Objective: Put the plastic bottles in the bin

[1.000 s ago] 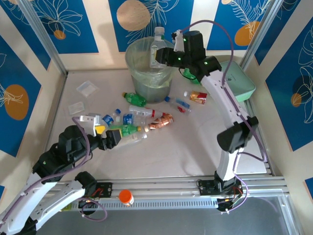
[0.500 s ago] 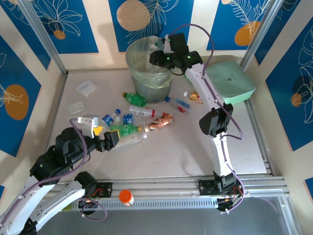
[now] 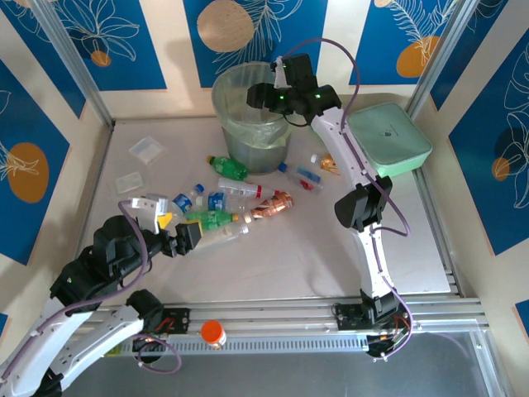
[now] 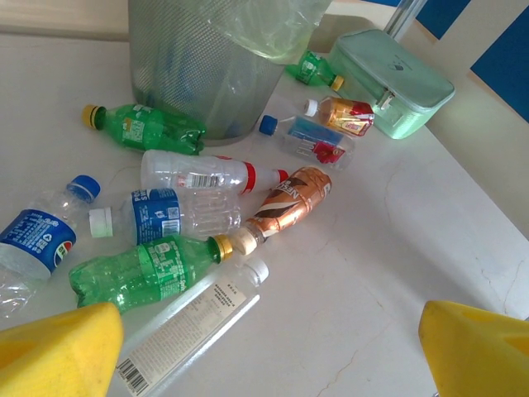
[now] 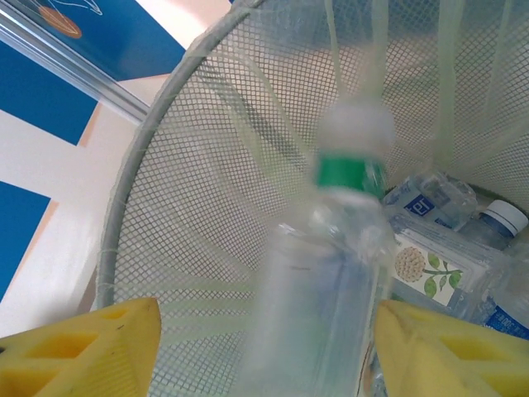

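Over the round mesh bin (image 3: 234,126) my right gripper (image 3: 259,97) hangs open. A clear bottle with a green band and white cap (image 5: 331,273) shows blurred between the yellow fingers (image 5: 83,351), apart from the left one, above the bin's mesh wall (image 5: 207,174). Other bottles (image 5: 442,248) lie on the bin's bottom. My left gripper (image 3: 178,233) stands open high over the table, just before a green bottle (image 4: 136,269) and a clear white-labelled bottle (image 4: 194,318). Several more bottles lie beyond it, among them a copper one (image 4: 285,203) and a green one (image 3: 227,167).
A mint-green lidded box (image 3: 388,136) sits right of the bin. Two flat clear packets (image 3: 147,149) lie at the left. Small bottles (image 3: 318,169) rest between bin and box. An orange cap (image 3: 213,332) sits on the front rail.
The right gripper swung left over the bin's mouth; the clear bottle it held upright above the rim now drops blurred between open fingers. The left gripper stayed in place.
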### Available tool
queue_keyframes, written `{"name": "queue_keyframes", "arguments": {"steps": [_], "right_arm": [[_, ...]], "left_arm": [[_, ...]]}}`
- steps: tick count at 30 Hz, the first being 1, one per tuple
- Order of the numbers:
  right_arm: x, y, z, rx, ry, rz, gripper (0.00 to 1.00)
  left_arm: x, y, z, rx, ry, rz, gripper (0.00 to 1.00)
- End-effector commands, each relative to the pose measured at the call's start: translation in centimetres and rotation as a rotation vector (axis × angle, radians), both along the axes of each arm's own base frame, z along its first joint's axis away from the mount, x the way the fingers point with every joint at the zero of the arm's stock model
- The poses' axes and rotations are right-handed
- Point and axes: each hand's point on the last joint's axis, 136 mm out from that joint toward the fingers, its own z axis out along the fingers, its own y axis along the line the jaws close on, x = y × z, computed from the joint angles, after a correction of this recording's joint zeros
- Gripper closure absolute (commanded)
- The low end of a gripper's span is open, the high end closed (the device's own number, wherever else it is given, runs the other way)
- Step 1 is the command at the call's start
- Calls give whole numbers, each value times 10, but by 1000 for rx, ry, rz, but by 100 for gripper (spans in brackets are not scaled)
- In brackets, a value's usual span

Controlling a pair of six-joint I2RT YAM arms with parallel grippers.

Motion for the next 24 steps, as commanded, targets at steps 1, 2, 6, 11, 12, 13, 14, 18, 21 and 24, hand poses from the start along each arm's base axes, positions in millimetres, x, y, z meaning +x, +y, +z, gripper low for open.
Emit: {"name": "queue_keyframes", "arguments": {"steps": [1,2,6,11,12,13,14,18,21,24], "right_arm": [[-8,3,12,16,-5,30,30],[-9,3,17,20,-15,32,30],[-19,0,39,34,-53,49,31],[-38,-10,67,39,-94,72,34],[-41,-15,71,40,-100,70,35],[-44,-19,75,43,-104,66,35],[-47,-24,79,51,-109,66,35],[-60,-43,91,100,-141,63,35],[-64,-64,91,123,-158,37,35],[-55,-94,73,113,-120,-44,37]], "left_arm": [[2,-3,22,-15,-52,-18,8],[3,-4,23,-11,-51,-20,8],[3,-5,26,-15,-52,-27,8],[0,-4,23,-52,-38,-12,8],[-1,-4,21,-60,-32,-13,8],[-1,-4,20,-63,-26,-15,8],[-2,-4,19,-61,-22,-15,8],[-1,-3,20,-55,-25,-8,8],[2,-5,21,-55,-25,-7,8],[7,-12,16,-57,-6,-17,8]]}}
